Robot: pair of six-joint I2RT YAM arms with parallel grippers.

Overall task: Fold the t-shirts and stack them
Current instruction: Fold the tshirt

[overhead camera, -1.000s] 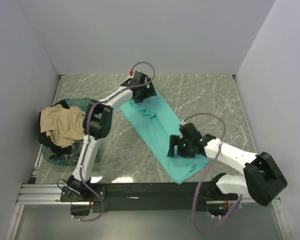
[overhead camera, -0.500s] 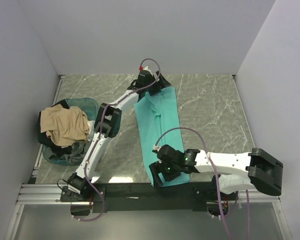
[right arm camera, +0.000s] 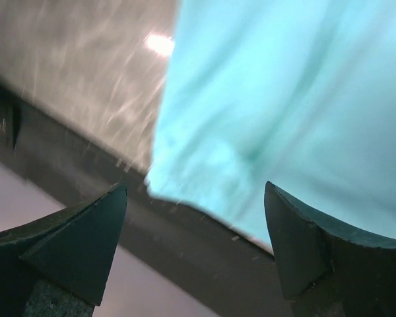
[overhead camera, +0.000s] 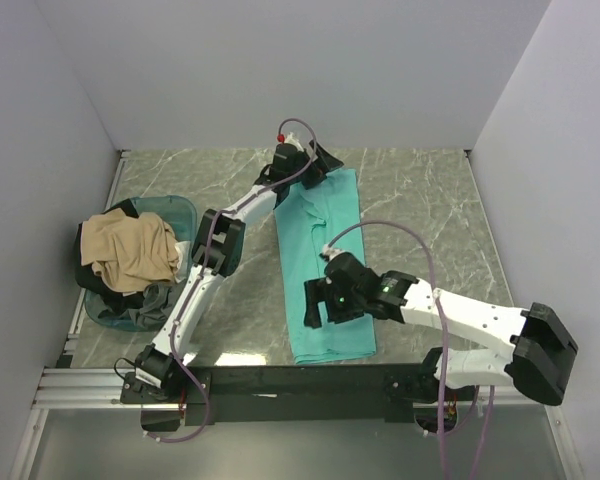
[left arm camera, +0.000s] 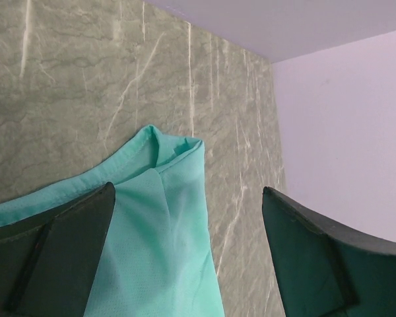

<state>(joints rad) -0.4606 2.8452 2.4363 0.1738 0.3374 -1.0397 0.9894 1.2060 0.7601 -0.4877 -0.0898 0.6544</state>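
Teal t-shirt (overhead camera: 328, 265), top external view: one long narrow strip on the grey marbled table (overhead camera: 430, 200), running from the far middle down to the near edge, with a few creases across its middle. The left gripper (overhead camera: 306, 168) sits over its far left corner, which the wrist body hides, so finger spread cannot be read from here. The right gripper (overhead camera: 320, 300) is at the strip's left edge, past halfway toward the near end, its fingertips dark against the teal cloth. A tan t-shirt (overhead camera: 130, 250) lies heaped in a translucent bluish tub (overhead camera: 178, 206) at the left, with dark garments (overhead camera: 98, 285) beneath it, mostly covered. Compared with half a second ago, the strip lies straighter and squarer to the table. The right gripper has drawn away from the near end toward the middle, the left gripper has barely shifted, and the tub pile is unchanged. Left wrist view: the left gripper (overhead camera: 306, 168) (left arm camera: 188, 191) has its fingers spread wide, clasping nothing. A folded corner of the teal t-shirt (left arm camera: 165, 251) lies flat on the table (left arm camera: 79, 72) between them, and the rest is cut off by the lower edge. A pale wall (left arm camera: 343, 112) stands to the right. Right wrist view: heavily blurred. The right gripper (right arm camera: 195, 188) is likewise spread and empty. The teal t-shirt (right arm camera: 284, 99) fills the upper right with its hem just above the dark rail (right arm camera: 92, 178) at the table's edge, and bare table (right arm camera: 86, 59) shows at the upper left.
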